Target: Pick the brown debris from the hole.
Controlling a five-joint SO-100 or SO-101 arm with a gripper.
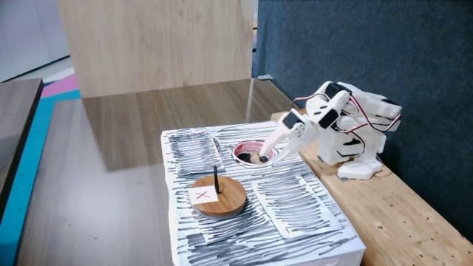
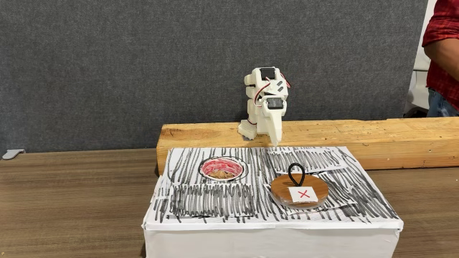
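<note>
1. Brown debris [image 2: 223,170] sits inside the hole [image 2: 222,161], left part of the scribbled box top [image 2: 215,201].
2. In a fixed view, pincer [image 1: 264,157] tip hovers over the box's back edge, right of the hole.
3. Pincer opening: partial; no contact with the debris.

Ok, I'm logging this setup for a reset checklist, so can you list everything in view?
box: one, white with black scribbles, on the table
hole: one, red-pink inside with a pale rim, in the box top
brown debris: tan, inside the hole, count unclear
wooden disc: one, brown, with a black loop handle and a red X label, on the box top beside the hole
beam: one, pale wood, behind the box
table: one, dark wood
person: one, red sleeve, at the frame edge
arm: one, white, on the beam
fingers: white, over the box's back edge in a fixed view
</note>
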